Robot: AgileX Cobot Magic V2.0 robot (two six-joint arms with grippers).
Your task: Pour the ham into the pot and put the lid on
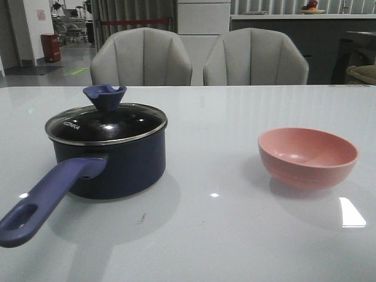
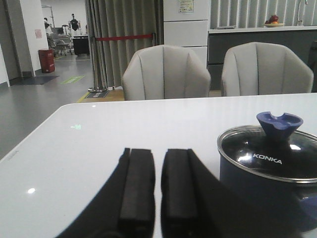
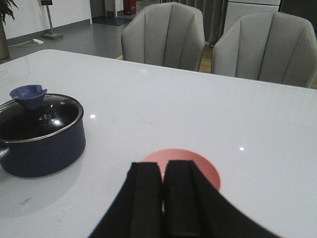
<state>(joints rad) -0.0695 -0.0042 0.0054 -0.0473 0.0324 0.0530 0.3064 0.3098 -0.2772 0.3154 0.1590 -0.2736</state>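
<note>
The navy pot (image 1: 111,161) stands on the left of the white table, its long purple-blue handle (image 1: 41,202) pointing toward the front left. The glass lid (image 1: 106,123) with its blue knob sits on the pot, closing it. No ham shows: the pink bowl (image 1: 308,155) on the right looks empty, and nothing can be made out through the lid. My left gripper (image 2: 158,151) is shut and empty, low over the table beside the pot (image 2: 267,188). My right gripper (image 3: 162,166) is shut and empty, just in front of the bowl (image 3: 208,171). Neither gripper shows in the front view.
Two grey chairs (image 1: 141,59) stand behind the table's far edge. The white table (image 1: 211,117) stretches between pot and bowl. The pot and its lid (image 3: 39,114) also show in the right wrist view.
</note>
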